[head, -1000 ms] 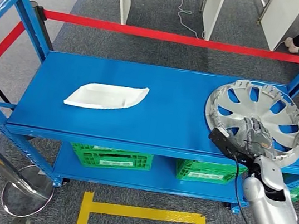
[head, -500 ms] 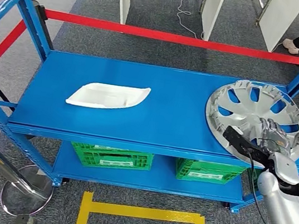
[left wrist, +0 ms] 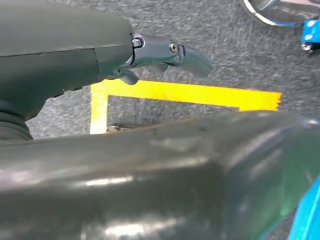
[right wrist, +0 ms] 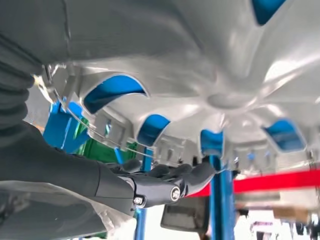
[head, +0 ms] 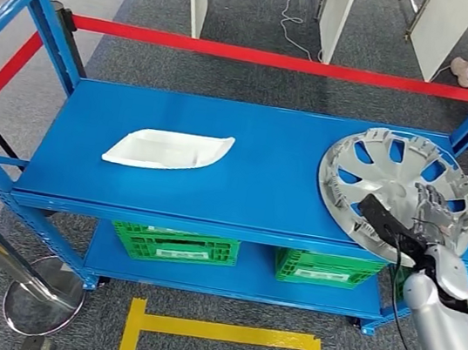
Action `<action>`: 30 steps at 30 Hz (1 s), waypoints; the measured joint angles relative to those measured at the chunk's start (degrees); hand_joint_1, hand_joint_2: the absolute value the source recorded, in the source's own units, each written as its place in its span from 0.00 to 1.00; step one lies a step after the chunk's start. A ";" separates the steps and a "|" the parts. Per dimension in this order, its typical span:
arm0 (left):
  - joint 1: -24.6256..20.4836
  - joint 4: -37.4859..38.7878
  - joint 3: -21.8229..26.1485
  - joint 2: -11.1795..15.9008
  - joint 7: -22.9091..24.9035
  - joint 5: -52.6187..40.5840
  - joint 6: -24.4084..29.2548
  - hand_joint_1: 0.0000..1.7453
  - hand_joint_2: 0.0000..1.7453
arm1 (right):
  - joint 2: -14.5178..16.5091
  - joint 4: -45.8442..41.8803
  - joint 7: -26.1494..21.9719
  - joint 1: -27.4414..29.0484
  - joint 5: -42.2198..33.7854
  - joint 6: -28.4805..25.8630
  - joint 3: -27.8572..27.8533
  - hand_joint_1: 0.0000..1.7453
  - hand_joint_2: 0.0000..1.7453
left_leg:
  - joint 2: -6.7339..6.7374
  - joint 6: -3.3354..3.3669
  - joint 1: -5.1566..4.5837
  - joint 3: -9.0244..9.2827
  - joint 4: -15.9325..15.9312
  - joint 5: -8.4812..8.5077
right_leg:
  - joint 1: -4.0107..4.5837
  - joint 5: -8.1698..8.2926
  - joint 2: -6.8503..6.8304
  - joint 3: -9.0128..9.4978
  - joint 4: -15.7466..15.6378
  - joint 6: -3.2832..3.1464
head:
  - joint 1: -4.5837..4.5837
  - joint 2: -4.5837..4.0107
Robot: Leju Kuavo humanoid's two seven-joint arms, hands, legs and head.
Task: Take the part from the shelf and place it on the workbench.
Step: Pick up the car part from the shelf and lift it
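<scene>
Part: I see the silver hubcap (head: 392, 188) lying at the right end of the blue shelf (head: 271, 176), its near-right rim tilted up a little off the deck.
Right hand: my right hand (head: 429, 217) sits on the hubcap's near-right rim; from the right wrist view its fingers (right wrist: 170, 182) are extended over the hubcap (right wrist: 211, 75), not gripping it.
Right arm: the silver forearm (head: 444, 334) comes in from the lower right, a black cable running along it.
Left hand: my left hand (left wrist: 124, 55) hangs over the grey carpet and a yellow floor line (left wrist: 188, 93); the fingers (left wrist: 177, 52) are loosely extended and hold nothing.
Elsewhere on the shelf: a white moulded piece (head: 168, 149) lies flat left of centre, well apart from the hubcap.
Below: green crates (head: 174, 245) on the lower level.
Behind: a red tape barrier (head: 269, 58).
</scene>
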 joint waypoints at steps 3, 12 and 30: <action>0.33 0.00 0.00 0.07 -0.05 -0.02 0.00 0.00 0.00 | 1.43 -0.49 -1.18 1.35 0.42 -6.19 -1.15 0.00 0.00 | 0.08 -0.88 0.09 -1.44 3.49 -2.52 | -0.29 0.16 -0.18 0.12 -0.22 -1.09 | -0.14 0.00; 0.65 0.00 0.00 0.24 -0.45 -0.20 0.24 0.00 0.00 | 5.02 -4.04 -6.77 4.16 -3.33 -9.51 -4.19 0.00 0.00 | 0.15 0.31 -0.22 -0.67 2.42 -0.34 | 0.37 -0.05 -0.13 0.14 0.00 -1.56 | -0.17 0.00; 0.73 0.00 0.00 0.69 -1.25 -0.41 -0.30 0.00 0.00 | 1.21 -4.37 -12.14 4.84 0.26 4.25 2.44 0.00 0.00 | 0.07 0.23 -0.17 0.22 -0.06 -0.19 | -0.31 -0.30 0.01 0.06 0.09 0.28 | 0.09 0.00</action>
